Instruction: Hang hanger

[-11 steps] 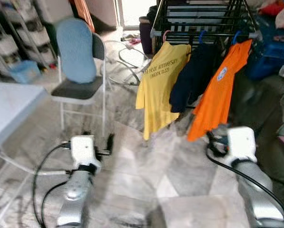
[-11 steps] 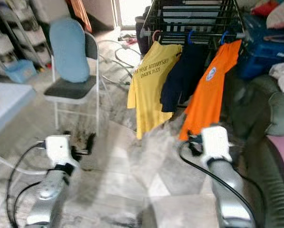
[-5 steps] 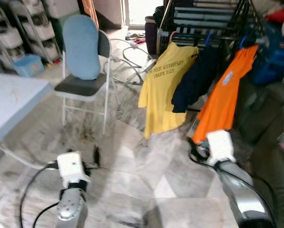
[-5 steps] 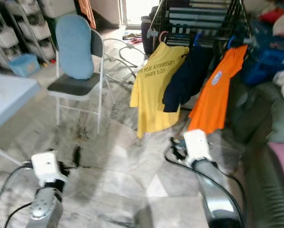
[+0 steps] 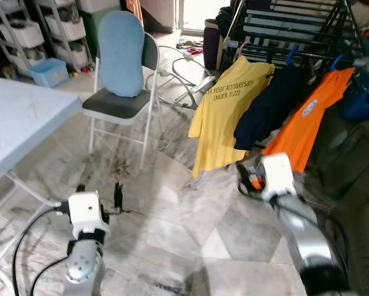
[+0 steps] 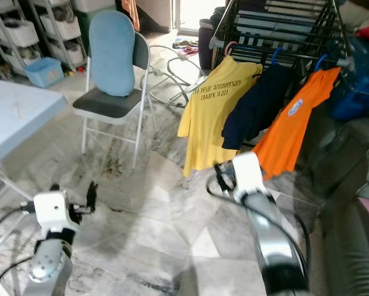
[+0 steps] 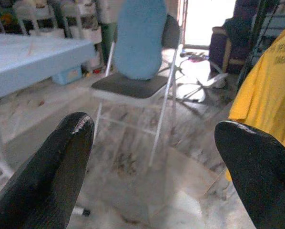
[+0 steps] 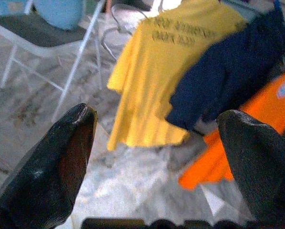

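Three shirts, yellow (image 5: 224, 120), navy (image 5: 268, 105) and orange (image 5: 308, 123), hang limp on plastic hangers along the black wire rack's (image 5: 295, 28) front rail. Both left gripper (image 7: 152, 157) and right gripper (image 8: 154, 157) hold their fingers spread wide, empty, above marbled floor tiles (image 5: 172, 222).

Head cams look down; wrist cams share yellow shirt (image 8: 180, 67).

Open floor (image 5: 172, 216) ahead, chair (image 5: 124, 80) left, shirts (image 5: 231, 111) on rack (image 5: 295, 31) block fwd-right.

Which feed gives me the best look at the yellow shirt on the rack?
The right eye view: the whole yellow shirt hangs unobstructed, print readable. The left eye view shows it too, just off centre. The right wrist view shows it blurred between the claw fingers; the left wrist view catches its edge.
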Robot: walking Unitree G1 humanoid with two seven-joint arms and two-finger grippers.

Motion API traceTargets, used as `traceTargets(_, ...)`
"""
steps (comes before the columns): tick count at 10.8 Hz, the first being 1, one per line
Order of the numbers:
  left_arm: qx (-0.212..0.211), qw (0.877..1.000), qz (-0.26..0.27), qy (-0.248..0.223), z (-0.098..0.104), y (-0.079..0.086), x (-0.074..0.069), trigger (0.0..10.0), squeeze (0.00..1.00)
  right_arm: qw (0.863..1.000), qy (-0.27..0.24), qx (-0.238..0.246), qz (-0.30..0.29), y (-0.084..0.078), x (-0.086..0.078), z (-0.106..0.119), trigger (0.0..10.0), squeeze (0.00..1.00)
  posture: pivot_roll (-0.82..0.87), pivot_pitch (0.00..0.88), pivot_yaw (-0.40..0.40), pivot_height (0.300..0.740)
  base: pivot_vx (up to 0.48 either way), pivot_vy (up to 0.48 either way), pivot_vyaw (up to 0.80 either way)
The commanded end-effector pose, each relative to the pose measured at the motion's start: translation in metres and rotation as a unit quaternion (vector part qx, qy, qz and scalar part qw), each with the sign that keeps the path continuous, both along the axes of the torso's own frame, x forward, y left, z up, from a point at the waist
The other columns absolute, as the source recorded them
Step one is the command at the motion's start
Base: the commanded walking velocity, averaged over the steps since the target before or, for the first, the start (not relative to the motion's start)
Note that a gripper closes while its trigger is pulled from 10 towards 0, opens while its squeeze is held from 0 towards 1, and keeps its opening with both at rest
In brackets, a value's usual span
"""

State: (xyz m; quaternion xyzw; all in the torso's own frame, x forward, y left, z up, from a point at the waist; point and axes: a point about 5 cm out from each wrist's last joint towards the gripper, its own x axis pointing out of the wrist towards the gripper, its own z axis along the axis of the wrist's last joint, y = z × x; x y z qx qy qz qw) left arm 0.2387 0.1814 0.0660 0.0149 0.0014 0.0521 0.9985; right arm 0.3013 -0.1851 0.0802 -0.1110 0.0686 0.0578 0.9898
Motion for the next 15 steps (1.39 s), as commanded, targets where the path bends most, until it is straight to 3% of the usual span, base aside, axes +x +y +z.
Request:
traceTargets(1, 0.005, 1.0, -0.015, -0.004, 0.003, -0.002, 0.002, 10.0, 0.0, 1.0, -0.016, 0.006, -0.022, -0.006, -0.005, 0.004, 10.0, 0.0, -0.07, 0.0, 0.039, 0.74, 0.0, 0.0, 0.0)
traceTargets(2, 0.003, 1.0, -0.023, 0.004, 0.002, 0.001, -0.003, 10.0, 0.0, 0.998, -0.025, 0.01, -0.058, -0.016, -0.019, 0.004, 10.0, 0.0, -0.09, 0.0, 0.062, 0.74, 0.0, 0.0, 0.0)
traceTargets(5, -0.004, 0.999, -0.033, 0.026, -0.004, 0.008, -0.023, 10.0, 0.0, 0.997, -0.033, 0.03, -0.065, -0.021, -0.048, 0.014, 10.0, 0.0, -0.12, 0.0, 0.089, 0.74, 0.0, 0.0, 0.0)
traceTargets(7, -0.013, 0.998, -0.063, 0.023, -0.001, 0.003, -0.024, 10.0, 0.0, 0.998, -0.025, 0.024, -0.058, -0.023, -0.054, 0.012, 10.0, 0.0, -0.11, 0.0, 0.099, 0.74, 0.0, 0.0, 0.0)
traceTargets(11, -0.029, 0.996, -0.083, 0.017, 0.006, -0.002, -0.02, 10.0, 0.0, 0.997, -0.02, 0.038, -0.061, -0.016, -0.047, 0.014, 10.0, 0.0, -0.09, 0.0, 0.086, 0.74, 0.06, 0.0, 0.0)
traceTargets(12, -0.029, 0.996, -0.078, 0.016, 0.006, -0.003, -0.019, 10.0, 0.0, 0.997, -0.03, 0.044, -0.06, -0.015, -0.046, 0.017, 0.9, 0.0, -0.09, 0.0, 0.086, 0.74, 0.0, 0.0, 0.0)
traceTargets(13, -0.032, 0.996, -0.079, 0.018, 0.006, -0.004, -0.018, 10.0, 0.0, 0.996, -0.033, 0.047, -0.064, -0.015, -0.046, 0.018, 0.0, 0.0, -0.1, 0.0, 0.091, 0.74, 0.0, 0.0, 0.0)
traceTargets(15, -0.032, 0.996, -0.082, 0.019, 0.006, -0.005, -0.016, 10.0, 0.0, 0.996, -0.028, 0.048, -0.074, -0.017, -0.049, 0.017, 0.0, 0.0, -0.1, 0.0, 0.095, 0.74, 0.0, 0.0, 0.0)
